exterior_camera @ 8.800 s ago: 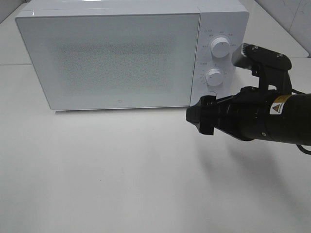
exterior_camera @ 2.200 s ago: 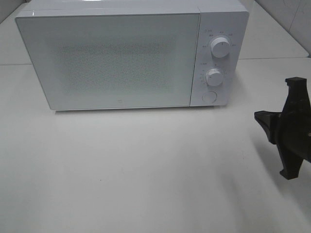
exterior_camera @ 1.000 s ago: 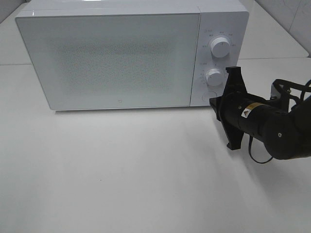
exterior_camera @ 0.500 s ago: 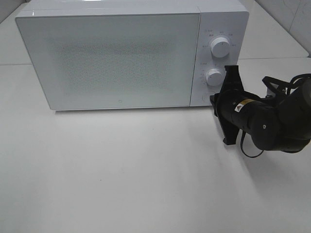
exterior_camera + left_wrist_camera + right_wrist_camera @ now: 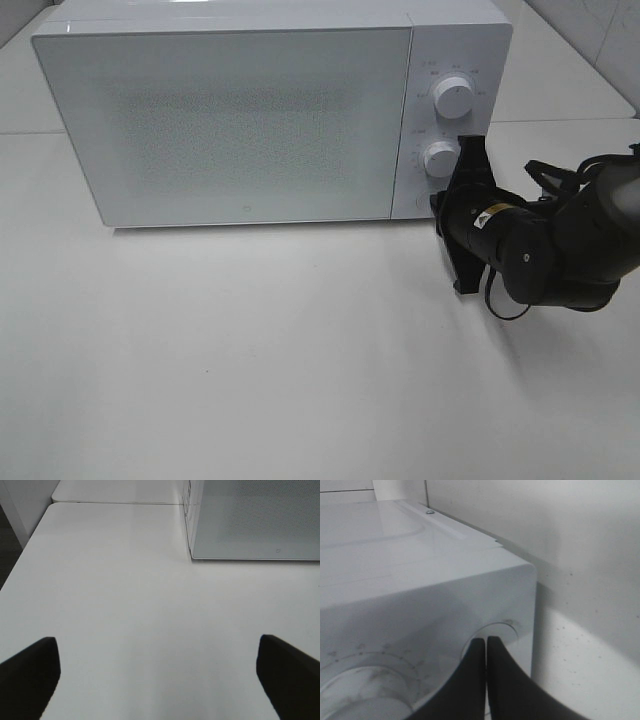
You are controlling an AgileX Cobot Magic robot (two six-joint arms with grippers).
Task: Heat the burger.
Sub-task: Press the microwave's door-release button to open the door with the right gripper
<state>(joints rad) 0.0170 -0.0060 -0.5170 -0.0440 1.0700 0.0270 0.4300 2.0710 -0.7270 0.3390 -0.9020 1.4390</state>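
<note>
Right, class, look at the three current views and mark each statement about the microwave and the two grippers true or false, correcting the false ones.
1. The microwave stands open. False: its door is shut.
2. The right gripper is shut, its tips at the round button. True.
3. The left gripper holds a plate. False: it is open and empty above the table.
4. Two knobs sit above the round button. True.
</note>
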